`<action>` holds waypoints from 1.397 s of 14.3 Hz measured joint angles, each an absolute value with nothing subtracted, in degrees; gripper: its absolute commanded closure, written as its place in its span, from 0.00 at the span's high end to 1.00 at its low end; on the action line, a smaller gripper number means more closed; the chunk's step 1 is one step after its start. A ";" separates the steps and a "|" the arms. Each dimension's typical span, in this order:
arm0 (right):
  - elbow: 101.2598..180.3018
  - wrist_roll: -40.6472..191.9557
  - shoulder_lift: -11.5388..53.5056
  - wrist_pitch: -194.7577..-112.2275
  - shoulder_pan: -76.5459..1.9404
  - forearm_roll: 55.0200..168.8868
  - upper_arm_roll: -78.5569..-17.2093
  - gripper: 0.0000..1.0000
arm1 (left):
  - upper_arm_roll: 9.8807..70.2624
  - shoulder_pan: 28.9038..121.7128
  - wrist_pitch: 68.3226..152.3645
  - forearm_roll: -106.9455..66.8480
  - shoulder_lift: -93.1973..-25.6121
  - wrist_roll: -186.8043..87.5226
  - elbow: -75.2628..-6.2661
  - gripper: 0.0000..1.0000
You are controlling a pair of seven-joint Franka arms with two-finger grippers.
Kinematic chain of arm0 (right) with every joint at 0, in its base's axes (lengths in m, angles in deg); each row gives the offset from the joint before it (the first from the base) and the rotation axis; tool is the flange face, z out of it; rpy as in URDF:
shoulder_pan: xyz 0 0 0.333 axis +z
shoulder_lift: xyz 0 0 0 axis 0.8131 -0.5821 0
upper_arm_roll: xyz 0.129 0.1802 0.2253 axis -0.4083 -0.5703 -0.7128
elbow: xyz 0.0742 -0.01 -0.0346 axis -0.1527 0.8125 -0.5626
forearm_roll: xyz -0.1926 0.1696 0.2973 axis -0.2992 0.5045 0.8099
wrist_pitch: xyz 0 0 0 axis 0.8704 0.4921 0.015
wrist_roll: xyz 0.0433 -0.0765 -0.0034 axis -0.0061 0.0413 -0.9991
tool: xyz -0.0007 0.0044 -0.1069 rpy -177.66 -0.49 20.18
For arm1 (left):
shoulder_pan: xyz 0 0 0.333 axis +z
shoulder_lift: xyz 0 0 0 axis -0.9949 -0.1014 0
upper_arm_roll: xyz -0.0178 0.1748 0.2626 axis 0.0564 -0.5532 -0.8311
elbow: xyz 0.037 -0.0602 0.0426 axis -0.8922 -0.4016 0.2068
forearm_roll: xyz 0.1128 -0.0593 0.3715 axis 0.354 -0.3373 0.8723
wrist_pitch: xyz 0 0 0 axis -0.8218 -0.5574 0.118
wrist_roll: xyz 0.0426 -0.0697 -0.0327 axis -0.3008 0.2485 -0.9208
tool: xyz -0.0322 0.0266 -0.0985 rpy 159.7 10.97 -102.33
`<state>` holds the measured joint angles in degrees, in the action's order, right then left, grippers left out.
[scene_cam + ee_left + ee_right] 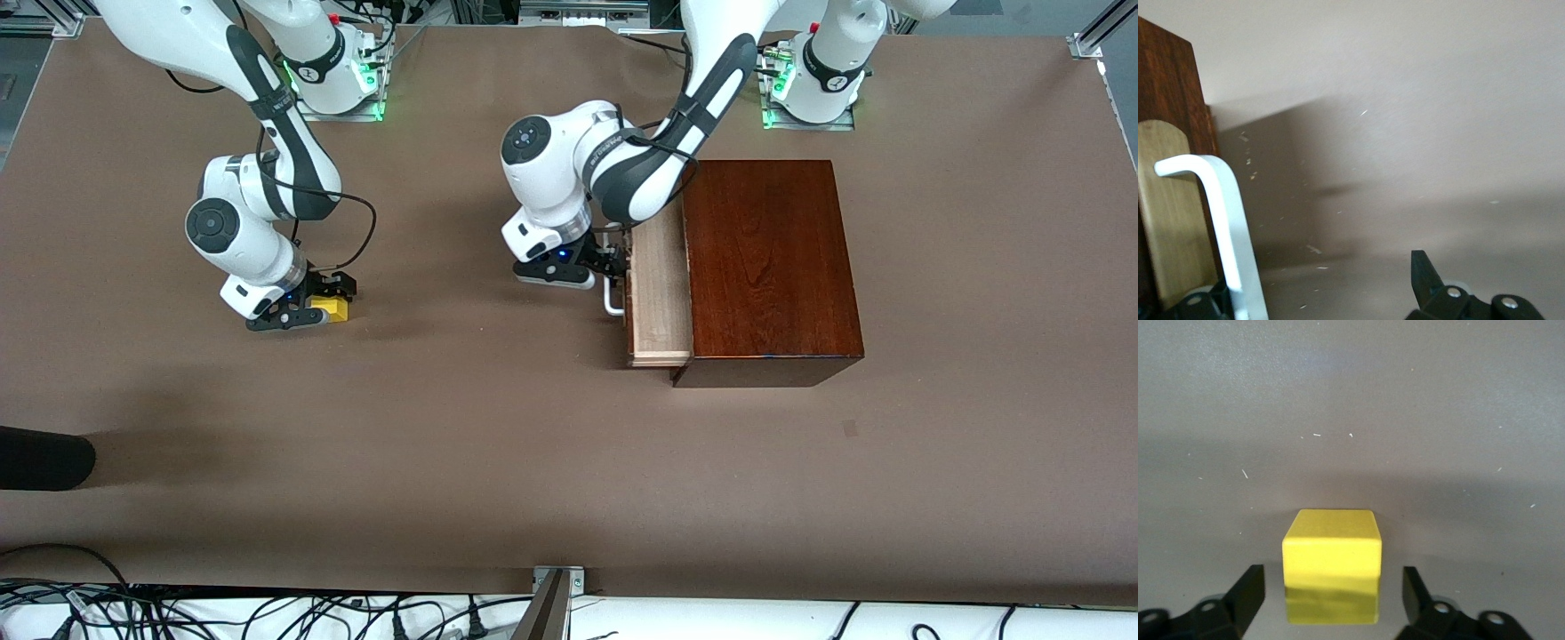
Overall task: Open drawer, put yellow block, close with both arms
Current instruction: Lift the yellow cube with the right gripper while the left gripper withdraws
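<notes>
The drawer [659,284] is pulled partly out of the dark-brown wooden box [769,267], showing its pale tray, and its white handle [612,300] faces the right arm's end of the table. My left gripper [613,263] is at the handle, open. In the left wrist view the handle bar [1228,220] stands between the spread fingers [1423,270], close to one of them, in front of the drawer's pale wood [1168,220]. The yellow block [334,308] rests on the table. My right gripper [322,304] is low around it, open. In the right wrist view the block [1331,540] sits between the fingers [1248,587] with a gap on each side.
The brown table [533,444] carries only the box and the block. A dark rounded object [44,458] reaches in at the table's side edge at the right arm's end. Cables [267,613] run along the front edge.
</notes>
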<state>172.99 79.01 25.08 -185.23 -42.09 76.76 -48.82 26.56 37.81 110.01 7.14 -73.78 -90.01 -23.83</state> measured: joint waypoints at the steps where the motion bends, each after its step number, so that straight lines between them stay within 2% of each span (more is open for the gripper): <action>1: 173.00 79.01 24.90 -185.27 -42.09 76.76 -48.82 0.19 | 26.59 37.64 109.53 7.09 -74.33 -90.09 -22.55 1.00; 2: 173.00 79.02 24.68 -185.32 -42.09 76.76 -48.82 0.05 | 26.60 37.61 108.74 6.93 -74.72 -90.10 -21.72 1.00; 3: 173.00 79.02 24.60 -185.36 -42.08 76.78 -48.83 0.00 | 26.60 37.65 108.26 6.82 -74.88 -90.10 -21.25 1.00; 5: 172.95 79.01 24.60 -185.58 -42.08 76.78 -48.83 0.00 | 26.61 37.67 106.09 6.81 -74.87 -89.80 -19.78 1.00; 10: 168.13 78.19 24.96 -184.27 -42.08 76.77 -48.84 0.00 | 27.13 37.57 92.78 6.81 -72.49 -85.03 -16.10 1.00; 14: 158.99 75.79 26.02 -173.20 -42.06 76.77 -48.87 0.00 | 26.49 42.15 85.75 5.52 -64.48 -80.35 -13.32 1.00; 17: 150.35 74.56 26.46 -162.91 -42.03 76.77 -49.70 0.00 | 26.37 52.73 83.33 -0.06 -57.38 -74.79 -13.16 1.00; 20: 141.97 74.21 26.49 -154.51 -41.78 76.78 -53.07 0.00 | 26.44 62.13 80.67 -1.40 -53.95 -66.55 -13.21 1.00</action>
<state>141.97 74.21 26.49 -154.51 -41.78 76.78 -53.07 26.44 62.13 80.67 -1.40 -53.95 -66.55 -13.21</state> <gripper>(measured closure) 0.445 0.000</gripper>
